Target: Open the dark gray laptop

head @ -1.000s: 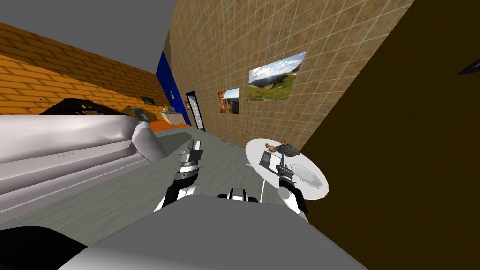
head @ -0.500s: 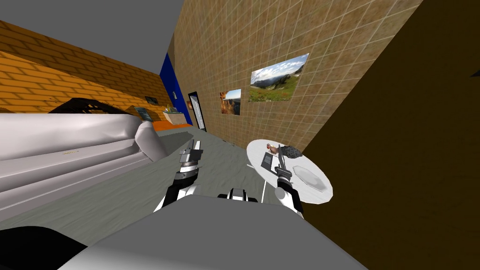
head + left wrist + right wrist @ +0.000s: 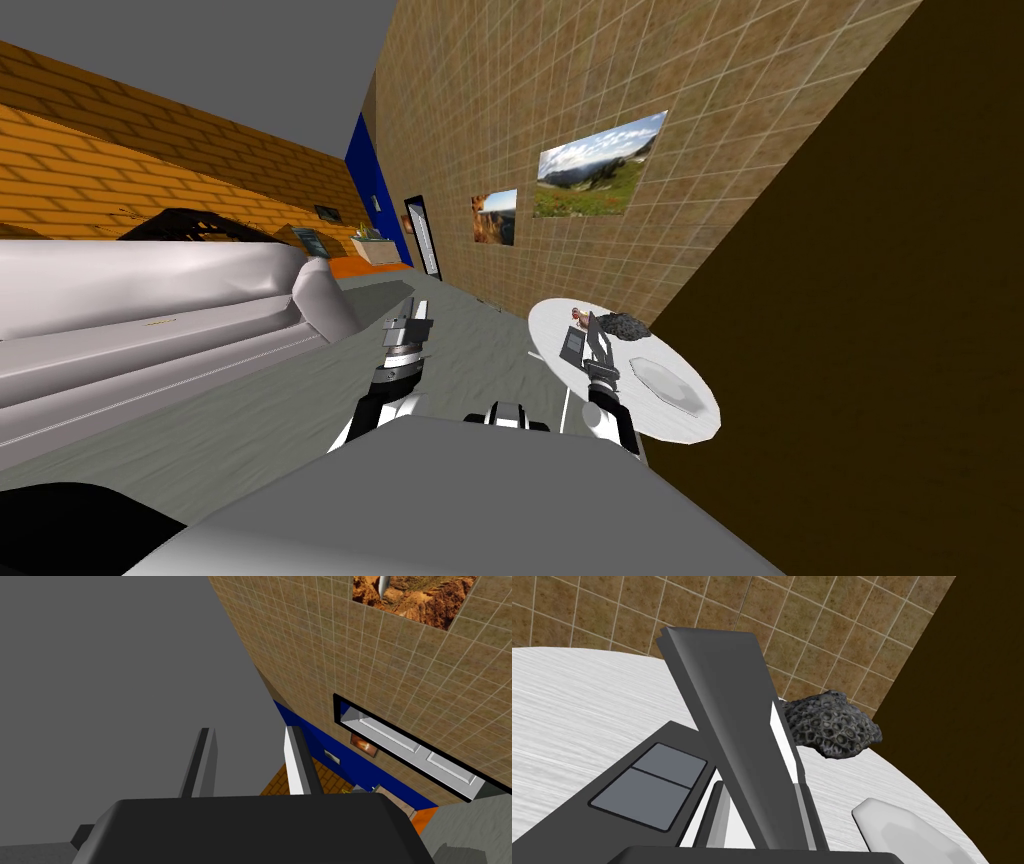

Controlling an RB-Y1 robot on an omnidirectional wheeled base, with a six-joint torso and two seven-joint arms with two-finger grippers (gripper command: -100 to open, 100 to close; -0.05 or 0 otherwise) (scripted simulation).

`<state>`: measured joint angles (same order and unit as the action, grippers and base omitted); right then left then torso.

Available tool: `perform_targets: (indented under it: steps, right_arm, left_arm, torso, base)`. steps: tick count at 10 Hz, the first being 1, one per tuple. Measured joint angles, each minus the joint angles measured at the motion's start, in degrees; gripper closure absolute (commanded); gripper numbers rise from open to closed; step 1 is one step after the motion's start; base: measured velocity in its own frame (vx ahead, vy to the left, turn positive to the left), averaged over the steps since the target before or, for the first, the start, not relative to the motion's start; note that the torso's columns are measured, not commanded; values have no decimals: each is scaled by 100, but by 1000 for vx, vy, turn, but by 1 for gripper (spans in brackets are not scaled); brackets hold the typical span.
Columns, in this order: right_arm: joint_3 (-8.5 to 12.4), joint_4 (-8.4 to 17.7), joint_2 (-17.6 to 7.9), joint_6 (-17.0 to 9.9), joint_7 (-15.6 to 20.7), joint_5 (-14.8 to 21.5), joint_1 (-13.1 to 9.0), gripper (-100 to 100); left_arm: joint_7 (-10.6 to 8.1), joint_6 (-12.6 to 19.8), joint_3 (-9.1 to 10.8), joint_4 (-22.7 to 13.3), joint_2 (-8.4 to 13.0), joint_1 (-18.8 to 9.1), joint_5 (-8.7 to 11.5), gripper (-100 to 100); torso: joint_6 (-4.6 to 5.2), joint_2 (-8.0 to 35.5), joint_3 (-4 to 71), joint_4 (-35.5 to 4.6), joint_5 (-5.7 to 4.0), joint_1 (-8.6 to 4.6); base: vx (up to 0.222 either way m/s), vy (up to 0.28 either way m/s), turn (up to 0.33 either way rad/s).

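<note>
Not holding the dark gray laptop [image 3: 571, 346] by its lid [image 3: 727, 711] in the right gripper [image 3: 759, 791]: blades parted, lid by the right one, broad face in view. Sits on the white round table [image 3: 672, 426], close to the edge facing the sofa [image 3: 150, 310], base flat, touchpad [image 3: 649, 783] uncovered. Reads as partway open, lid raised steeply off the base; can't make out the hinge line. Runs lengthwise straight out from the wrist, base lying to one side of the blades, so the next motion looks like an arc away from the touchpad side. Worth watching the dark porous lump [image 3: 832, 726] near the lid, at the table edge by the tiled wall. Clear of the pale octagonal dish [image 3: 912, 831]. Seeing left gripper [image 3: 250, 732] out over the floor, blades parted, empty, so right arm's job.
</note>
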<state>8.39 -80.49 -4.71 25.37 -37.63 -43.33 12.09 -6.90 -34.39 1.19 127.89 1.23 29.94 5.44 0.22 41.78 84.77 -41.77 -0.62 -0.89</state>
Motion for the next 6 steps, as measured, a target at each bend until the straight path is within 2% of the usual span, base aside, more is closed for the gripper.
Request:
perform_targets:
  steps: [2, 6]
  right_arm:
    - [-74, 354, -46, 231, 74, 223, -88, 100]
    - [-134, 606, -3, 542, 284, 484, -54, 100]
  left_arm:
    - [0, 0, 0, 0, 0, 0, 0, 0]
    - [0, 0, 0, 0, 0, 0, 0, 0]
  torso:
    - [0, -1, -1, 6, -7, -5]
    - [2, 20, -9, -27, 27, 21]
  base:
    - [11, 17, 19]
    - [36, 3, 13]
